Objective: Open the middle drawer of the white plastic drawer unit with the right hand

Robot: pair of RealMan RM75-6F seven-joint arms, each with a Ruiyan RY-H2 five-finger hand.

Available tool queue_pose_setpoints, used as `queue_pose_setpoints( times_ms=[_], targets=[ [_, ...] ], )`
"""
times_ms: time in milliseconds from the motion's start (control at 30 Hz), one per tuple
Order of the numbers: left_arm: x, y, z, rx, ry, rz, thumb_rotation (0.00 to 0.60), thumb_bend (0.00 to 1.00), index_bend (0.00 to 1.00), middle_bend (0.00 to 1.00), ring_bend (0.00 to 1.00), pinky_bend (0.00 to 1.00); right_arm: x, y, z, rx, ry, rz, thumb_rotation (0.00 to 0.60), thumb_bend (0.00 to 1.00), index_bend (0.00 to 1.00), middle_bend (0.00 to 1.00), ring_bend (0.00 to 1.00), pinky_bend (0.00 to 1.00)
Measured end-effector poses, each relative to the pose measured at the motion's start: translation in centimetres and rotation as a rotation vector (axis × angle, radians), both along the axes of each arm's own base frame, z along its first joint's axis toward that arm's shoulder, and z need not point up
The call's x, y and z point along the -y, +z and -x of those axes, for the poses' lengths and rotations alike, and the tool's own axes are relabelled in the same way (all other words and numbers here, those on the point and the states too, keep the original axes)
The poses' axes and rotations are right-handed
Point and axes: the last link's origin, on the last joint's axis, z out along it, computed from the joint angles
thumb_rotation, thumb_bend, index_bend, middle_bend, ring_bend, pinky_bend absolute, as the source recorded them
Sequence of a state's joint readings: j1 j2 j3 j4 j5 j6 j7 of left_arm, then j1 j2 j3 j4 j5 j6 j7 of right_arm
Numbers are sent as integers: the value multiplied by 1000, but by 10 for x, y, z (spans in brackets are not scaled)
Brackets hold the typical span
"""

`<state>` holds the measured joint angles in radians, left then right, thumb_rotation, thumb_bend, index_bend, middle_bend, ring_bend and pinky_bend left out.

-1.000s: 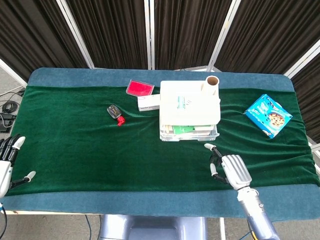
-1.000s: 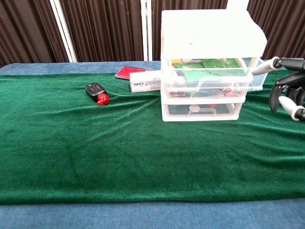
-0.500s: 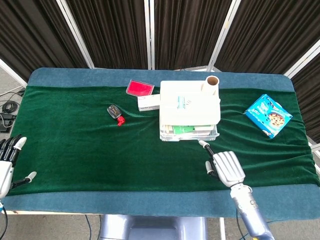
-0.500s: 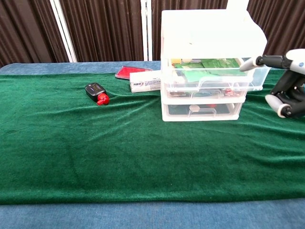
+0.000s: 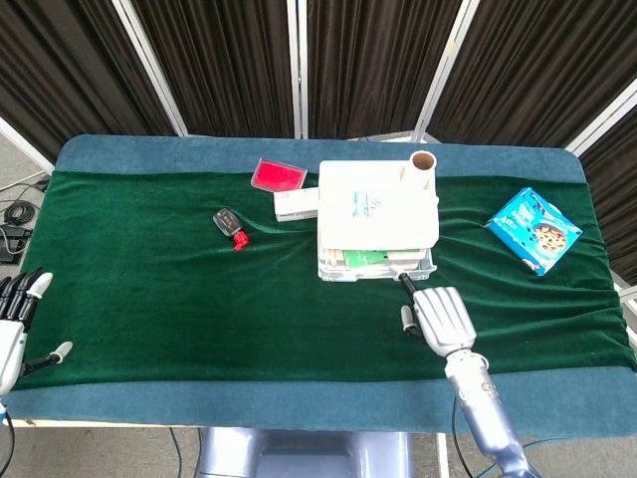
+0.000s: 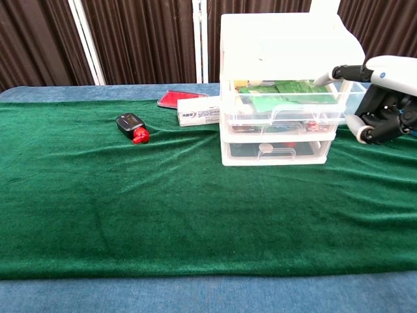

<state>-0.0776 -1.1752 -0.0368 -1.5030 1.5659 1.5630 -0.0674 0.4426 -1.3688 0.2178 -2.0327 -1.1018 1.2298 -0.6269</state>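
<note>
The white plastic drawer unit (image 5: 377, 214) (image 6: 287, 52) stands at the table's middle, three drawers high. Its top drawer (image 6: 293, 103), with green contents, sticks out a little. Below it the middle drawer (image 6: 280, 127) sits flush, and the bottom drawer (image 6: 273, 150) too. My right hand (image 5: 435, 316) (image 6: 381, 98) hovers just in front of the unit's right side and holds nothing. One finger (image 6: 335, 73) stretches out to the top drawer's right front corner, while the others curl downward. At the table's left edge my left hand (image 5: 14, 317) hovers open, holding nothing.
A cardboard tube (image 5: 422, 167) stands on the unit's top. Left of the unit lie a white box (image 5: 296, 205) (image 6: 199, 111), a red case (image 5: 278, 175) (image 6: 173, 98) and a small black and red object (image 5: 230, 223) (image 6: 133, 126). A blue cookie pack (image 5: 534, 230) lies at the right.
My right hand has moved forward and leftward to the drawer unit, its outstretched finger now at the top drawer's front corner. The left hand and the drawers have not moved.
</note>
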Motion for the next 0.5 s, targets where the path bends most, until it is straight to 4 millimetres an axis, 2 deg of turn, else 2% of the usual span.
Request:
queue_pose_setpoints(
  times_ms=[167, 500],
  targets=[
    [-1, 0, 1, 1, 3, -1, 600, 157, 0, 0, 0, 0, 13, 0, -7, -13, -9, 11, 600, 562, 145, 905, 920, 768],
    [0, 1, 0, 3, 2, -1, 600, 157, 0, 0, 0, 0, 19, -2, -11, -1, -42, -13, 600, 568, 184, 905, 920, 768]
  ],
)
